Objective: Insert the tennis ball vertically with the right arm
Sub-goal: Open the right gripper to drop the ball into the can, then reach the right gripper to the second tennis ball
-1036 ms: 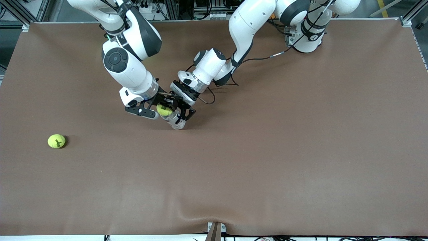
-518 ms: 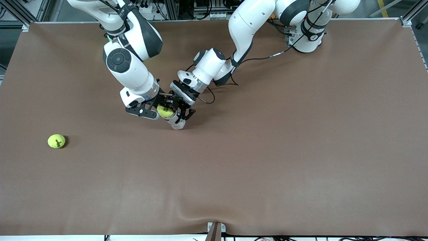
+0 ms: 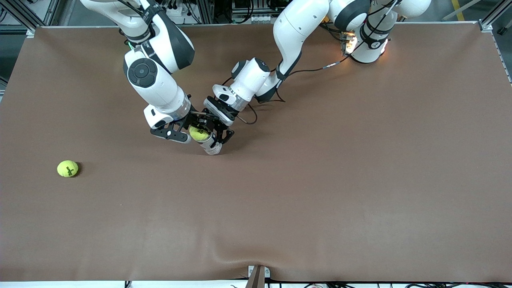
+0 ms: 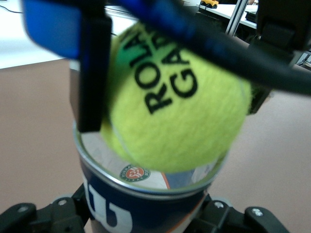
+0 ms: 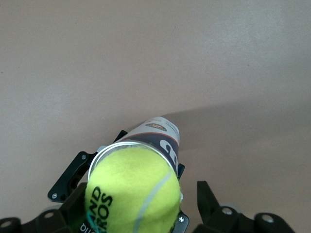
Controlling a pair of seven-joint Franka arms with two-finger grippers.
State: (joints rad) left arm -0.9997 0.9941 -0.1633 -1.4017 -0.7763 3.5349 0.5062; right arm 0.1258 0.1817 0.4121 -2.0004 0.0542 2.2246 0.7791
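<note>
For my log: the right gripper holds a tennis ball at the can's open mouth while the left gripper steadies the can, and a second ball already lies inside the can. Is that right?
Not quite. The second tennis ball lies on the table toward the right arm's end, as the front view shows. The rest holds: right gripper holds the ball at the can mouth; left gripper steadies it.

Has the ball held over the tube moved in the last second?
Yes. The tennis ball slid toward the left arm's end, ending over the tube, which stayed put.

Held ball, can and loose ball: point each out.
Held ball (image 4: 170,111), left wrist view, printed face.
Can (image 5: 163,136), right wrist view, its label wall.
Loose ball (image 3: 67,168), front view, its middle.
</note>
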